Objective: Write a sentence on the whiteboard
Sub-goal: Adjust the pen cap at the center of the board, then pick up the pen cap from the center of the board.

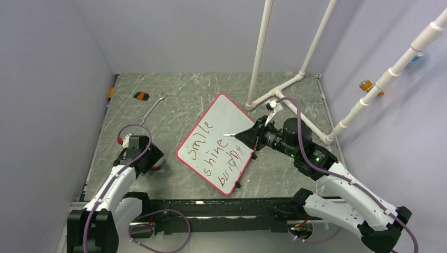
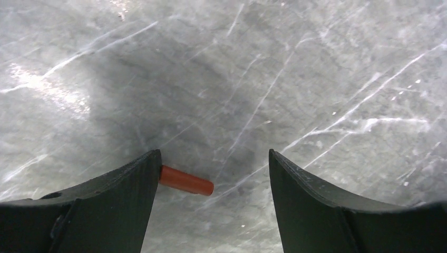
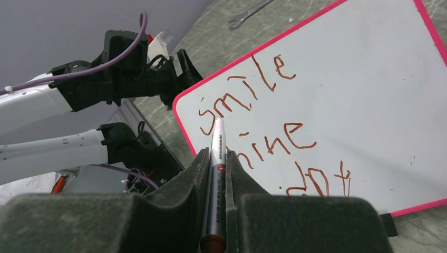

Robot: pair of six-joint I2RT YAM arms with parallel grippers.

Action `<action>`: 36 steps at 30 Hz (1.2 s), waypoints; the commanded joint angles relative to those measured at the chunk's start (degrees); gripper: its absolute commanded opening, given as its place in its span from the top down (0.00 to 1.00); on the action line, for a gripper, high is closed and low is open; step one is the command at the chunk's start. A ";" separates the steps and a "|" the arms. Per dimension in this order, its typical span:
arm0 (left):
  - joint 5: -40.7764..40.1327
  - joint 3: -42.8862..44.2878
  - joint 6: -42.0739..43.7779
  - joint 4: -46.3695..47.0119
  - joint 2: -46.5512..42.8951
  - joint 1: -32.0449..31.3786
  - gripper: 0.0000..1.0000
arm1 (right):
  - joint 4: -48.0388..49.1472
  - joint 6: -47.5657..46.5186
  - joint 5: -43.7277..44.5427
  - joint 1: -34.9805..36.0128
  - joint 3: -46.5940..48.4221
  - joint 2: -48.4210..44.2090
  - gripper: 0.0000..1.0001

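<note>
- Right gripper (image 3: 217,154) clamped a marker (image 3: 217,138), tip above the whiteboard (image 1: 226,113) beside the sentence (image 1: 219,153).
- Left gripper (image 2: 213,158) hung open over the table (image 2: 263,79), apart from the board's rim.

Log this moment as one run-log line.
right gripper: shut on white-and-grey marker, tip over board, contact unclear | white red-rimmed whiteboard: three-line reddish-brown handwritten sentence | left gripper: open above grey marbled table, small red cylinder below
</note>
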 commanded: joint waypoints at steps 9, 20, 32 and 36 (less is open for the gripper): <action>4.12 -2.68 -3.61 3.74 3.31 -2.99 0.23 | 0.48 -0.49 0.98 -0.02 0.11 -1.61 1.00; -2.31 -2.90 -8.17 -8.45 -9.12 -3.08 0.29 | 0.83 -0.50 0.35 0.05 0.16 -1.15 1.00; 0.73 -4.22 -13.15 -3.38 -7.15 -3.08 0.34 | 1.71 0.20 -0.48 0.07 0.79 0.44 1.00; 2.51 -3.94 -14.11 -1.04 -2.52 -3.08 0.50 | 1.87 0.13 -0.24 0.07 0.56 0.21 1.00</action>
